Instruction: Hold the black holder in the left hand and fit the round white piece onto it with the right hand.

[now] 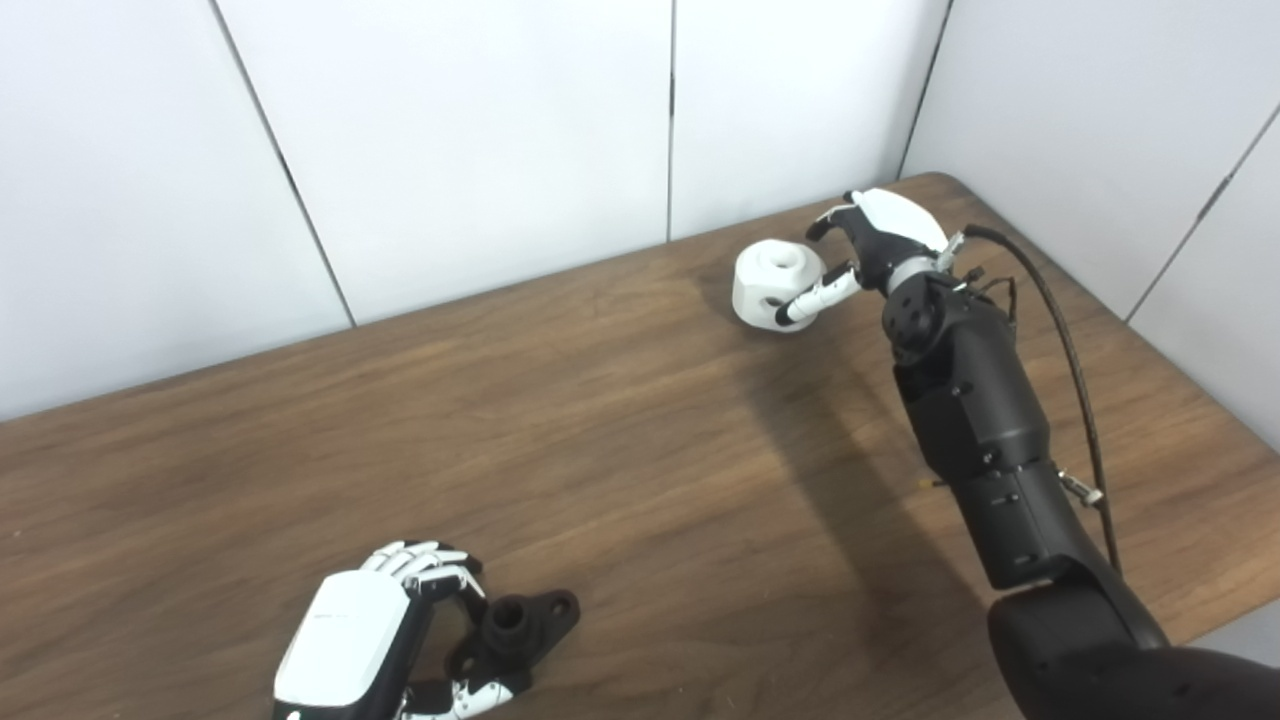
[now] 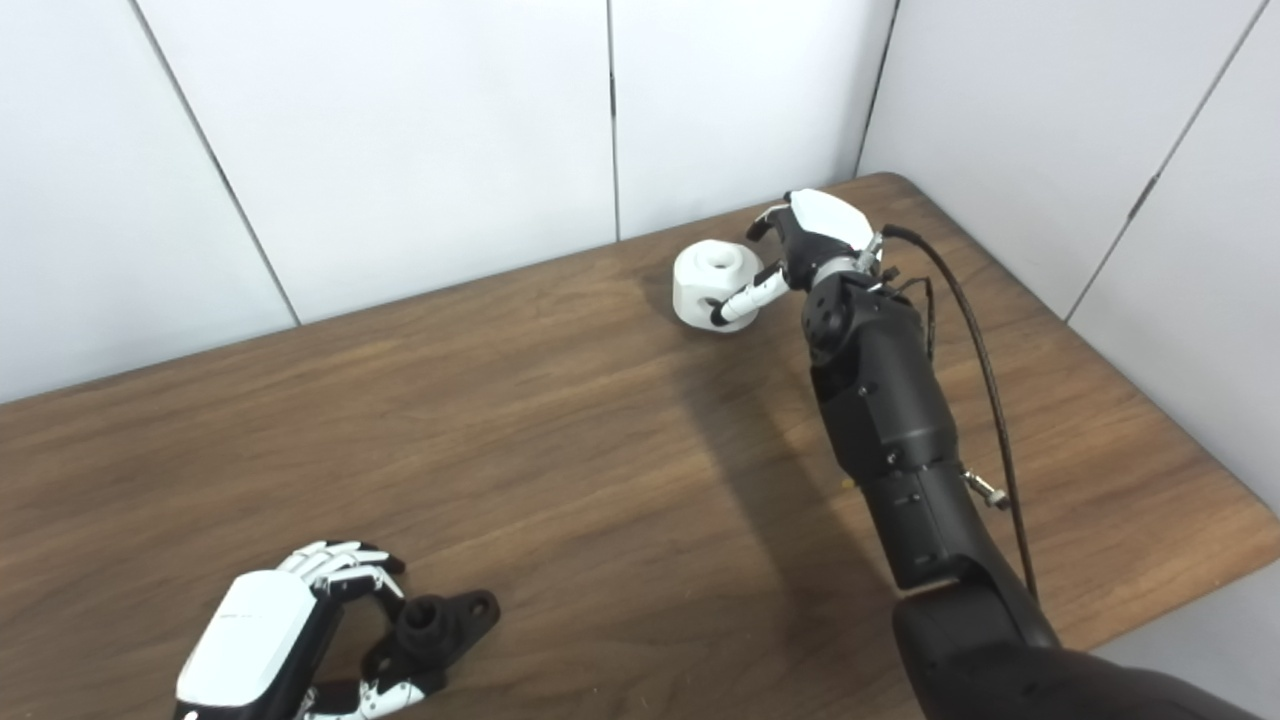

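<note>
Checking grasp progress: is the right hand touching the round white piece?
Touching. The left eye view shows the right hand with its thumb pressed on the round white piece's side.

No text, label or number can be read anywhere.

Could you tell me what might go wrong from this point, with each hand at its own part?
1. The right hand touches the round white piece only at its side, near the table's far edge; a loose grip could tip or roll it.
2. The left hand curls around the black holder low on the table; whether it grips firmly is unclear, so the holder could slip when lifted.
3. The parts lie far apart, so alignment may drift during carrying.
</note>
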